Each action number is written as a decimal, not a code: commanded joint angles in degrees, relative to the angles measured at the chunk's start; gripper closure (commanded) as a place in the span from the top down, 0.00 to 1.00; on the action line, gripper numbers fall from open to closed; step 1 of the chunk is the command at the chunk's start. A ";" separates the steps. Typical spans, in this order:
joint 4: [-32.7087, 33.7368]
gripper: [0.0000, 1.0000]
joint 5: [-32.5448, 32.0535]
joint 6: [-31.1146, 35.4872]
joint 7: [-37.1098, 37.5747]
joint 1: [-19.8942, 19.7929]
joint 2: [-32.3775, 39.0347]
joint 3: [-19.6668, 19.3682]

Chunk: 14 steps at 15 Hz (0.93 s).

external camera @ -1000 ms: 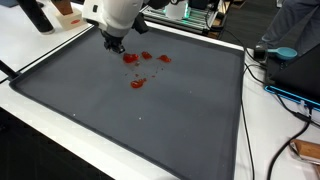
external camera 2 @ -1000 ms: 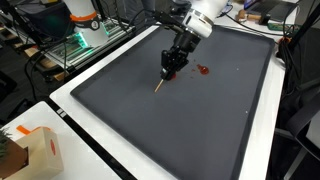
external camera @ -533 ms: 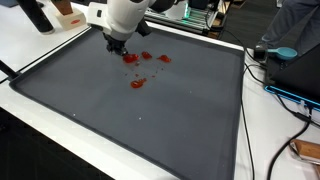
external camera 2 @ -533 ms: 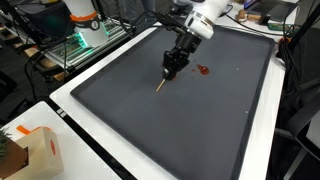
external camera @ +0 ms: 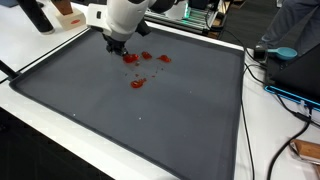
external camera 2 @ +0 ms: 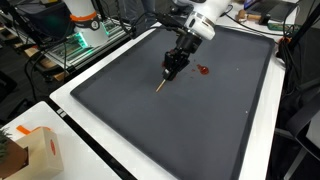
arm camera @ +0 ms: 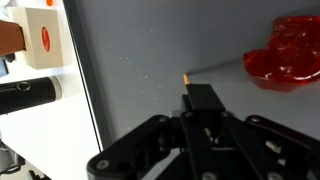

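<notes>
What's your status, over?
Gripper jaws shut on thin stick. Stick tip low over dark mat. Red jelly-like lumps beside it, nothing blocking.

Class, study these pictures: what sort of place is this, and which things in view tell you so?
Probably a robotics lab or workshop: a white bench carries a large dark mat, cables and lit electronics crowd its edges, and a robot's claw holds a thin stick near red jelly-like lumps.
</notes>
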 commanded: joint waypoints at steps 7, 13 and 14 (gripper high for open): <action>1.16 0.03 5.15 0.21 -9.16 -2.62 -1.52 0.61; 1.23 0.03 13.13 0.32 -16.65 -4.82 -5.01 0.42; 1.08 0.03 14.90 0.45 -18.38 -5.49 -5.86 0.61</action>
